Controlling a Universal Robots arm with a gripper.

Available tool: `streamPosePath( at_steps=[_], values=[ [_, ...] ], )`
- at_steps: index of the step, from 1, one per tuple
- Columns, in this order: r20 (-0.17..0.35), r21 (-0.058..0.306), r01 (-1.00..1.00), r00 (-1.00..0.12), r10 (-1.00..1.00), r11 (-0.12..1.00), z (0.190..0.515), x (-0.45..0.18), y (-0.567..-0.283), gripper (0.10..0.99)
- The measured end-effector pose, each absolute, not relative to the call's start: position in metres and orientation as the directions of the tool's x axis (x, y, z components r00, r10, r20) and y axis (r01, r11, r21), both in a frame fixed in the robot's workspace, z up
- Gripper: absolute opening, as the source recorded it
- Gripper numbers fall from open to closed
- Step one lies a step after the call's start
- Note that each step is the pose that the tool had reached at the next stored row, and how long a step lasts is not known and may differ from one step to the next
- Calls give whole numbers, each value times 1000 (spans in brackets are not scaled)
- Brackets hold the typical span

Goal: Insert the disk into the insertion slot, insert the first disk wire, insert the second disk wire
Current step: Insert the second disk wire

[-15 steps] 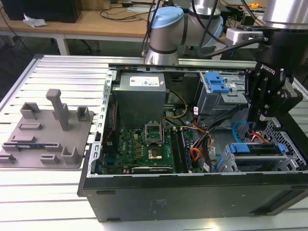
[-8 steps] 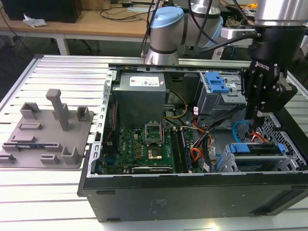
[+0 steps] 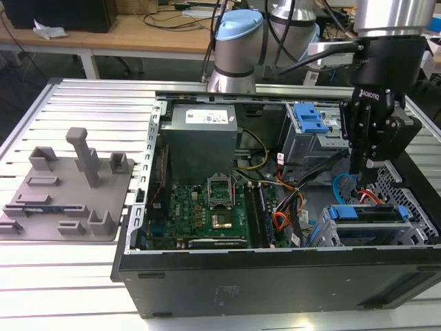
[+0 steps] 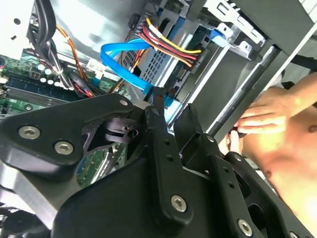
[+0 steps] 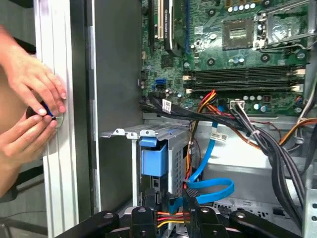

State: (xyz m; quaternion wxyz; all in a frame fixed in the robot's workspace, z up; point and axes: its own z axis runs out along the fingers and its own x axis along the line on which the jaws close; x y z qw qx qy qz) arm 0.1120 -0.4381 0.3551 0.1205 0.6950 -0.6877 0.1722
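- 2 of the 3 steps look done. The disk (image 3: pixel 365 212) sits in the insertion slot (image 3: pixel 329 236) at the exterior view's right. The first disk wire (image 4: pixel 171 44) ends in a dark power plug (image 4: pixel 194 62) that appears seated at the drive's back.
- Step 3 is in hand, by my reading. The gripper (image 4: pixel 173 106) hangs low inside the computer case (image 3: pixel 275 276), just beside the slot. Its fingers (image 4: pixel 158 129) are part open around the end of the second disk wire (image 4: pixel 121 49), whose light-blue loop curls away from the tips.
- Finishing this step calls for squaring that end to its socket, which I judge lies just beside the power plug, and pressing it straight in. The springy loop could twist the end within the grip.
- 2 hands (image 5: pixel 34 99) of a person work at the table rail (image 5: pixel 54 163), outside the case wall and near the arm, so the arm's path wants care.
- Hidden: in both wrist views the fingers cover the socket and the mouth of the light-blue cable's connector, so I cannot tell whether they have met. The small dark thing the hands pinch is too small to name. The slot's metal covers most of the drive.
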Motion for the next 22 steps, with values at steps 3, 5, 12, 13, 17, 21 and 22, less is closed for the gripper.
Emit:
streamPosePath(
  at_steps=[3,5,12,13,17,21,22],
  values=[
    [412,-70,-997,-3,-911,-28,352,112,-437,361],
    [412,-70,-997,-5,-911,-27,350,113,-437,361],
    [413,-70,-997,-14,-911,-16,349,115,-435,361],
    [413,-70,-997,-15,-910,-16,349,115,-434,361],
    [414,-70,-998,-20,-910,-10,349,115,-434,361],
    [414,-70,-998,-22,-910,-8,348,115,-434,361],
    [414,-69,-998,-23,-910,-7,348,115,-434,361]
  ],
)
